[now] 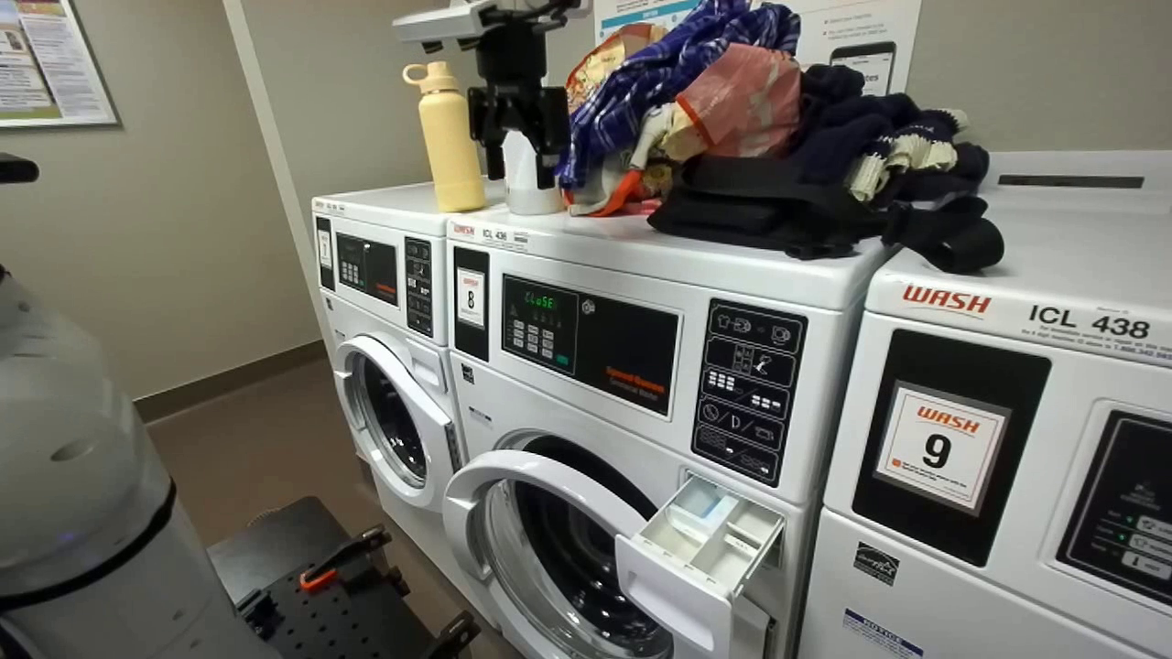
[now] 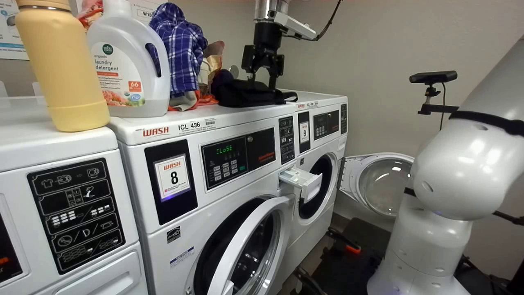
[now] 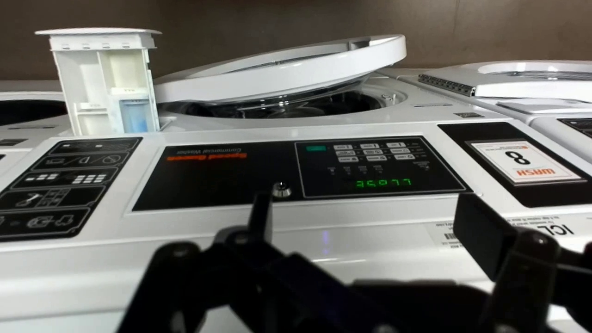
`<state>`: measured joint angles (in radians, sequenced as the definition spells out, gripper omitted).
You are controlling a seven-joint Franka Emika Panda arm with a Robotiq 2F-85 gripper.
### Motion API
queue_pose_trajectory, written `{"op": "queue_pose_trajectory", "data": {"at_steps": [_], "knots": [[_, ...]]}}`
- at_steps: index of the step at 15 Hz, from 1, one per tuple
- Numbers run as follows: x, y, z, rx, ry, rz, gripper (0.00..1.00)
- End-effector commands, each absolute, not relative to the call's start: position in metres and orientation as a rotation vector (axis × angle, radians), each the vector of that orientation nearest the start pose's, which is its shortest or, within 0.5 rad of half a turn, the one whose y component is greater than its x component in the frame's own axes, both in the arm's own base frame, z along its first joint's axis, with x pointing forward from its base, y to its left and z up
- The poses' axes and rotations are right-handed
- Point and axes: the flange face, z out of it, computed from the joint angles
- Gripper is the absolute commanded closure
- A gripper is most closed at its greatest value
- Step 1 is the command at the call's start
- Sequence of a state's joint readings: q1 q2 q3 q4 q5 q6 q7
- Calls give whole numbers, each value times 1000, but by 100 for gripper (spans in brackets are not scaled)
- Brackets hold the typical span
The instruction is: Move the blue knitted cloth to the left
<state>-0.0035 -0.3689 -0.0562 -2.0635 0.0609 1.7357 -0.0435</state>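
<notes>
In an exterior view you have blue-and-white plaid cloth (image 1: 644, 84) at twelve o'clock. Yellow bottle (image 1: 450, 142), eleven; cream-banded navy knit (image 1: 847, 128), two.

In both exterior views, bottle (image 2: 65, 69), jug (image 2: 129, 69), cloth (image 2: 182, 49) and bag (image 2: 245, 94) were found left to right atop the washers (image 1: 641, 264). A strap (image 1: 943, 243) right of the bag overlapped the right-hand washer (image 1: 1071, 233). The drawer (image 1: 673, 586) projected from the middle washer (image 2: 163, 282), right of its door (image 1: 465, 513).

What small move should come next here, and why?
Probably ease the open tool toward the plaid cloth, if that is the one meant: in an exterior view a gap shows between them, and in the wrist view no cloth lies between the spread fingers.
</notes>
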Motion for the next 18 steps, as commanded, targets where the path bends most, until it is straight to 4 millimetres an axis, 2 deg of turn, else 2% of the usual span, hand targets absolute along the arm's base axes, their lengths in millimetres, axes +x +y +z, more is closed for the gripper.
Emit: {"op": "queue_pose_trajectory", "data": {"at_steps": [1, 6, 9, 12, 18], "knots": [[468, -41, 612, -3053, 33, -117, 0], [502, -74, 650, -3055, 134, -251, 0], [521, -92, 664, -3046, 181, -323, 0], [540, -107, 670, -3019, 224, -400, 0], [577, -128, 666, -2968, 298, -607, 0]]}}
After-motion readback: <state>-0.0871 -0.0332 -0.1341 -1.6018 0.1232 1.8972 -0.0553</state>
